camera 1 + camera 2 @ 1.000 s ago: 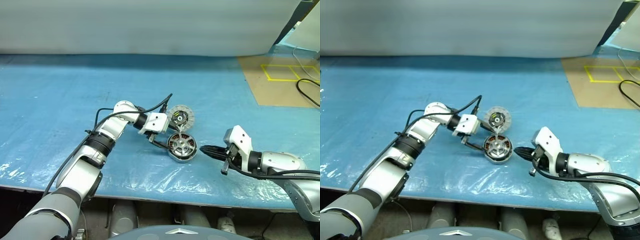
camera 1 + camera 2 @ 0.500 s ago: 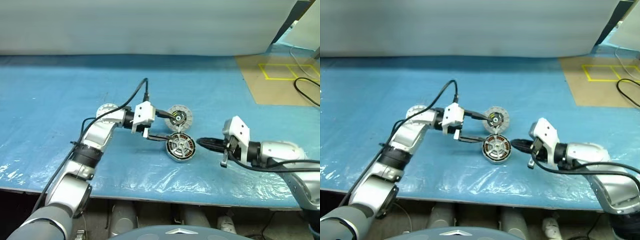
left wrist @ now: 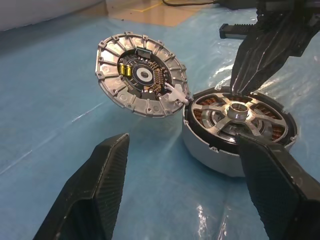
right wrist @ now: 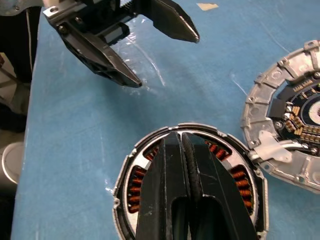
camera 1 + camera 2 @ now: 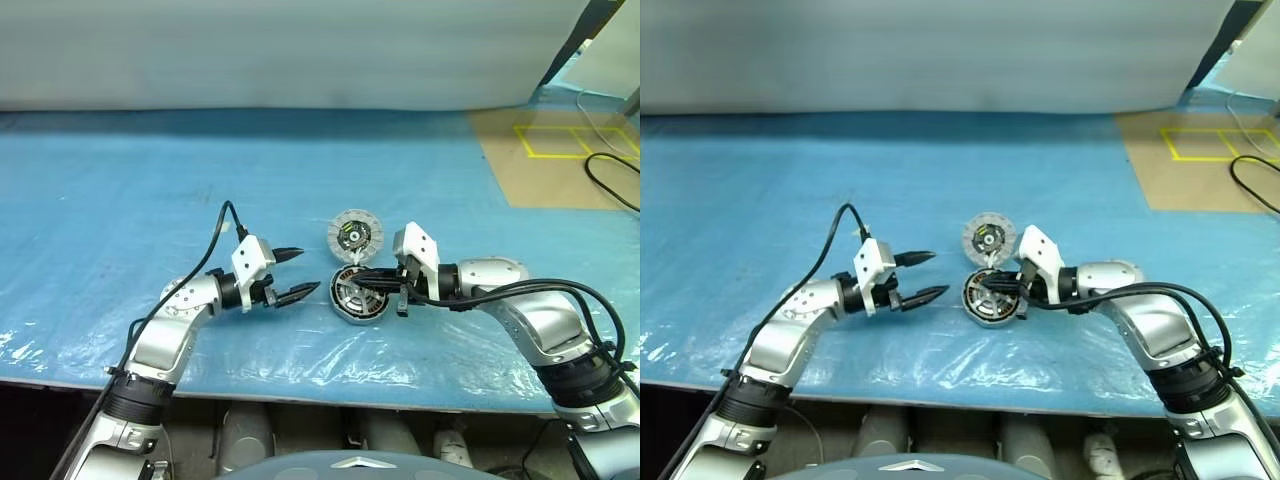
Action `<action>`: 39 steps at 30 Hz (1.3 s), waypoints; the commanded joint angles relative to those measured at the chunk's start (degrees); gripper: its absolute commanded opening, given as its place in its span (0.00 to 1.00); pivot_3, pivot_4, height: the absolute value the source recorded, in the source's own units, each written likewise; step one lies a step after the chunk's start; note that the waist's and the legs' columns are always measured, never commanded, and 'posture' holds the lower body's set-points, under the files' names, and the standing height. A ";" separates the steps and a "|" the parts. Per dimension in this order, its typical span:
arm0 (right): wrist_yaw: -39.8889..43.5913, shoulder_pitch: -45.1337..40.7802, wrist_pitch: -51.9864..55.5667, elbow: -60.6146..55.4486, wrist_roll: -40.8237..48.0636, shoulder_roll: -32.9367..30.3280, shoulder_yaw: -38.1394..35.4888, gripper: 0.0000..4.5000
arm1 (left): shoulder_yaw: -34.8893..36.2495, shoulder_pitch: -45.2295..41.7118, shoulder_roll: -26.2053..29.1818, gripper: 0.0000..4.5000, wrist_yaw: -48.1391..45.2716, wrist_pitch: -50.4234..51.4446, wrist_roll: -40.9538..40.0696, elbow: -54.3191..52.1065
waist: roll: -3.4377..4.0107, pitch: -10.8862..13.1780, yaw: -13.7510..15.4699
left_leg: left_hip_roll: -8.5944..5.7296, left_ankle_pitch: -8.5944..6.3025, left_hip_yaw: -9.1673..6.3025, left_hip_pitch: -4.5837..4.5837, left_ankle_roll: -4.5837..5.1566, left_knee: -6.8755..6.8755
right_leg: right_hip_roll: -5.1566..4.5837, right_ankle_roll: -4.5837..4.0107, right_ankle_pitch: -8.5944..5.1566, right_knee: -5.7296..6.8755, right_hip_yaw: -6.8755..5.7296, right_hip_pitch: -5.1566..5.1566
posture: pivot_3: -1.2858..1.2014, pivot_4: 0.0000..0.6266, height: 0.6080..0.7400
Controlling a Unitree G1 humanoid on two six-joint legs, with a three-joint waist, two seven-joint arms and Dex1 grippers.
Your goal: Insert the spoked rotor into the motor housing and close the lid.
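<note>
The left gripper hangs with its two black fingers spread wide and empty, just left of the motor housing, a round silver-grey shallow casing ringed with copper-brown coil windings, which lies on the blue plastic-covered table. The spoked rotor, which here looks like silver-grey arms running to a small hub rather than a thin black ring, appears already seated inside the casing. Touching the housing's far edge lies the lid, a round silver disc with a segmented pale rim and a dark centre carrying a yellow-green mark; that face is up, and a small white link seems to join it to the casing. On the right, the right gripper has its fingers pressed together on nothing, their tips over the rotor's hub.

The step in hand looks like seating the rotor. Press straight down on the hub, not on a spoke, so it settles level. Watch that the casing does not skid on the slick sheet; the open left fingers could steady its rim. Then fold the lid over squarely.

A second ago the left gripper reached over the two discs. It has since pulled back to the left. The right gripper, then well right of the housing, has come in over it.
</note>
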 commanded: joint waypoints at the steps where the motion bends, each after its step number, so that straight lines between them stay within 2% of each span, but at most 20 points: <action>1: 0.79 -1.07 -2.37 4.23 -2.04 1.82 1.51 0.00 | 0.45 0.58 0.52 0.79 1.21 0.36 -0.83 -3.52 | 0.00 0.00 -0.05 | 0.00 0.00 0.00 0.00 0.00 0.00 | 0.01 0.00 0.00 0.00 0.00 0.00 | 0.52 0.24 1.00; 6: 1.45 1.41 -5.81 9.30 -6.73 2.78 5.08 0.00 | -0.43 0.53 0.31 0.79 1.41 -0.83 -0.28 -2.64 | -0.01 -0.02 -0.05 | 0.00 0.00 0.01 0.04 0.00 -0.02 | 0.01 0.00 0.00 0.00 0.01 0.02 | 0.52 0.24 1.00; 10: 1.42 2.16 -6.84 10.20 -6.94 3.10 4.28 0.00 | -0.45 -0.65 -0.28 0.79 1.58 -1.46 -0.27 -0.64 | -0.03 -0.03 -0.05 | 0.00 -0.01 0.02 0.15 0.02 -0.01 | 0.00 -0.01 0.00 0.00 0.02 0.22 | 0.52 0.24 1.00; 17: -0.08 -1.70 4.30 2.19 7.80 6.53 -6.97 0.00 | -0.84 -1.24 -0.71 0.79 1.22 -2.48 -0.47 0.90 | -0.01 -0.03 -0.03 | 0.00 0.00 0.02 0.12 0.03 0.01 | 0.00 -0.01 0.01 0.01 0.03 0.08 | 0.52 0.24 1.00; 19: -0.08 -2.02 6.16 1.09 9.32 6.82 -7.62 0.00 | -1.10 -1.42 -0.98 0.79 1.23 -2.57 -0.43 1.21 | -0.01 -0.03 -0.03 | -0.01 0.00 0.02 0.08 0.03 -0.01 | 0.01 -0.01 0.01 0.01 0.03 0.04 | 0.52 0.24 1.00; 21: 0.00 -1.28 5.42 1.34 7.30 6.80 -5.33 0.00 | -1.57 -1.62 -1.33 0.79 1.24 -2.75 -0.20 1.66 | -0.02 -0.03 -0.01 | 0.00 0.00 0.02 0.09 0.03 -0.04 | 0.02 -0.01 0.01 0.01 0.03 0.04 | 0.52 0.24 1.00; 25: -2.22 -0.16 -0.32 6.51 -2.39 6.68 1.76 0.00 | -1.92 -1.91 -1.51 0.79 1.29 -2.98 -0.02 2.09 | -0.02 -0.03 -0.04 | 0.01 0.00 0.02 0.09 0.02 -0.05 | 0.03 -0.02 0.01 0.00 0.01 0.04 | 0.52 0.24 1.00; 30: -2.51 0.94 -6.02 11.71 -8.26 6.17 4.64 0.00 | -1.75 -1.89 -1.30 0.79 1.59 -3.21 0.29 2.57 | -0.03 -0.05 0.05 | -0.01 0.00 0.04 0.17 0.01 0.00 | -0.02 -0.01 0.00 0.01 0.04 0.16 | 0.52 0.24 1.00; 39: 1.47 -0.71 4.03 1.98 6.42 6.16 -4.99 0.00 | -2.17 -1.57 -1.66 0.79 2.07 -2.74 0.16 2.00 | -0.02 -0.04 0.03 | -0.02 0.00 0.03 0.08 0.02 -0.02 | -0.02 -0.01 0.00 -0.02 0.03 0.08 | 0.52 0.24 1.00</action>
